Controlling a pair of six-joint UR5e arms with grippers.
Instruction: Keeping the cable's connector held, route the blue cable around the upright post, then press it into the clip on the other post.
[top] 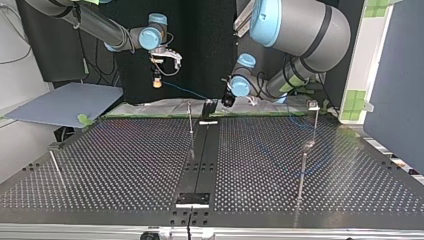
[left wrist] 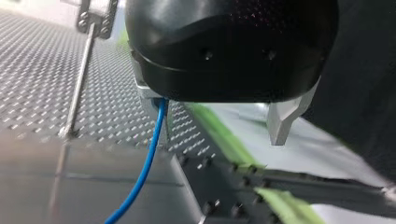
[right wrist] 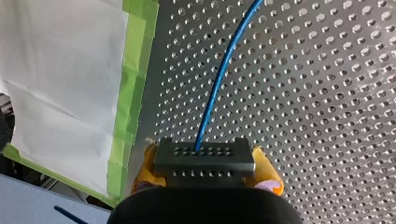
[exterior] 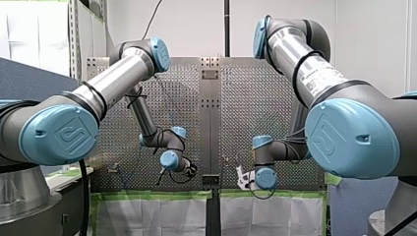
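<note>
A dark perforated table (top: 125, 165) fills the top view, with a plain strip down its middle and a grey-blue board (top: 65, 102) off its left edge; white sheeting (right wrist: 60, 79) edged with green tape (right wrist: 127, 93) hangs along the side where the arms work.

My right gripper (top: 157, 82) hangs above that edge, left of centre in the top view; its wrist view shows it clamped on the black connector (right wrist: 204, 158), whose ends sit against the yellow pads (right wrist: 266, 175). The blue cable (right wrist: 219, 79) leaves the middle of the connector and runs straight ahead over the perforations; in the top view it slants down and rightward as a thin line towards my left gripper (left wrist: 218, 126), low near the table's central strip.

My left gripper's claw stands apart, one bare metal finger (left wrist: 282, 119) well clear of the other; the cable passes just beside that other, half-hidden finger and drops away towards the table. Whether it touches the finger cannot be told.

Beside this gripper rises a thin post (left wrist: 79, 79) topped by a metal clip (left wrist: 95, 18), apart from the cable. In the top view a slender post (top: 190, 117) stands near the centre and another (top: 314, 125) well to the right; the cable is not round either.
</note>
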